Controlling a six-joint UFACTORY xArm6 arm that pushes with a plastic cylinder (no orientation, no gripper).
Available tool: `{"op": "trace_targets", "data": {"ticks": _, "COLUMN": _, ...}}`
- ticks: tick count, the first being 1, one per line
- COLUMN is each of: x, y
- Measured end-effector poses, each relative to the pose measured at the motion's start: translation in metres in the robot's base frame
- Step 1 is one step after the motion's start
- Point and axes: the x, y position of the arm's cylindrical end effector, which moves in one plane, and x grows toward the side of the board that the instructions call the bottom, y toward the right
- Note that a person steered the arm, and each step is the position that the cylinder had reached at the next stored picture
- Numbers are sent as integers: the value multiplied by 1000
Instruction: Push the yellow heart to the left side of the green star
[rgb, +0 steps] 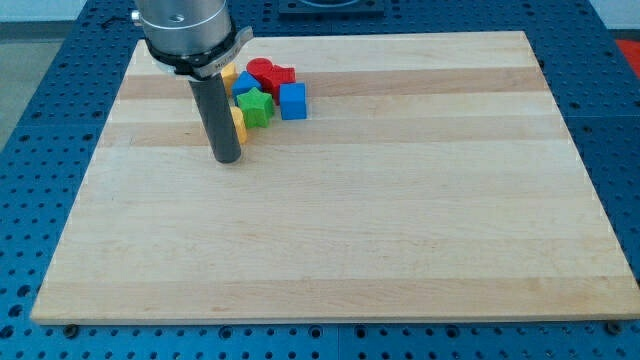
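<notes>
Our tip (227, 158), which grips nothing, touched the yellow heart (239, 123) left of the green star (256, 106); only gentle nudging seemed needed.

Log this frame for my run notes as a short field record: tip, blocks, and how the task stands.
tip: my tip rests on the wooden board, at the cluster's left edge
yellow heart: mostly hidden behind the rod, just left of and below the green star
other blocks: blue cube, red blocks, another yellow block, a blue block, shapes unclear
cluster: packed near the view's top left
task: heart beside the star's left; contact cannot be told
</notes>
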Motion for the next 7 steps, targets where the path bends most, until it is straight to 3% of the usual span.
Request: {"op": "trace_targets", "data": {"ticks": 7, "x": -49, "y": -2}}
